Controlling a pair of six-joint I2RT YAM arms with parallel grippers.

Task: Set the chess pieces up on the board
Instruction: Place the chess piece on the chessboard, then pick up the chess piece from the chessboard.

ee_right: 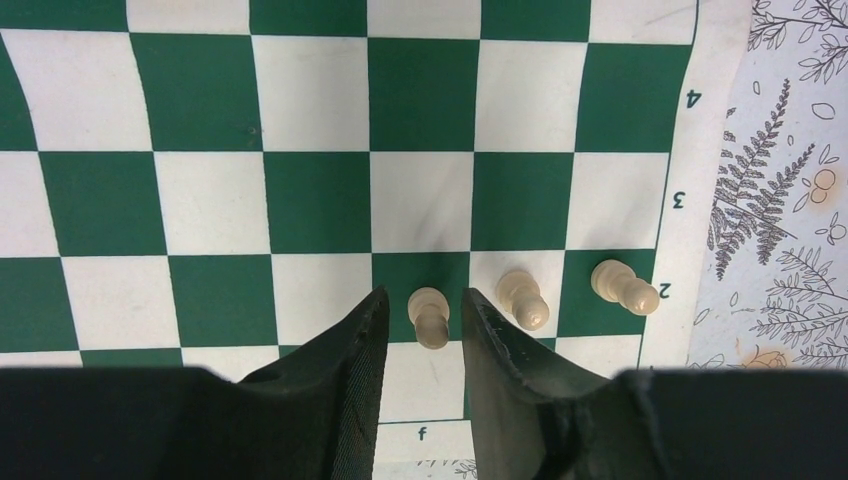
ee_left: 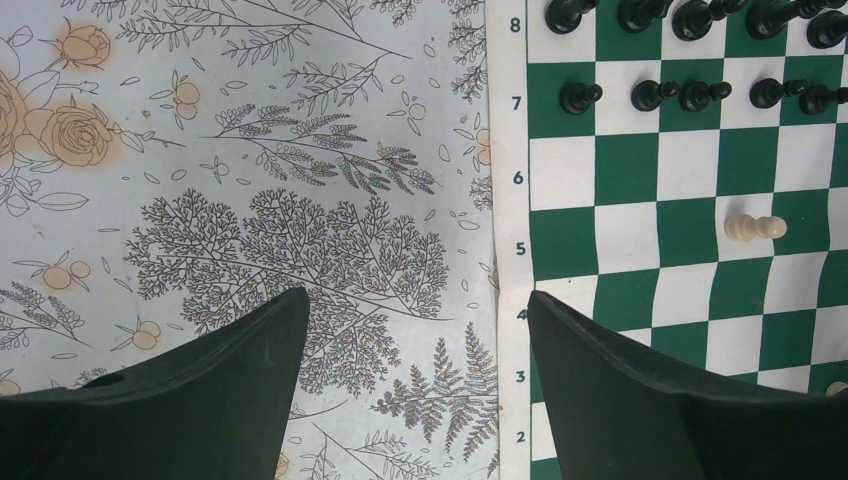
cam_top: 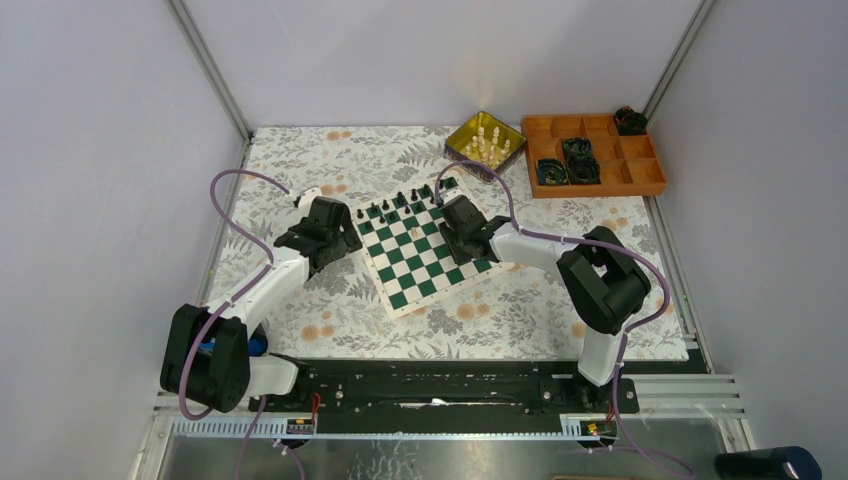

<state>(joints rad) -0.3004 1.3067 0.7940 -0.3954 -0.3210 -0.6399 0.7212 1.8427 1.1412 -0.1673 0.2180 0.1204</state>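
At the bottom centre of the right wrist view, the right fingers [ee_right: 335, 375] stand either side of a white pawn [ee_right: 430, 315]. A sliver of board [ee_right: 310, 190] shows on each side, so they are released and not gripping it. The pawn stands upright on a green square of the row marked 2, in line with two more white pawns [ee_right: 522, 297] to its right. That suggests the white front row is being filled from the right edge of the frame inward. The small gap probably lets the fingers lift clear without tipping the pawn. The left fingers [ee_left: 230, 370] are spread wide and hold nothing. They hang over the flowered table [ee_left: 250, 200] and the board's numbered border, likely parked there to keep out of the other arm's way. The black pieces [ee_left: 690, 95] fill rows 7 and 8 at the upper right of that view, and a lone white pawn [ee_left: 755, 227] sits mid-board. In the overhead view, more white pieces [cam_top: 487, 143] wait in the gold tin [cam_top: 460, 152], so much of the white side is not yet placed.
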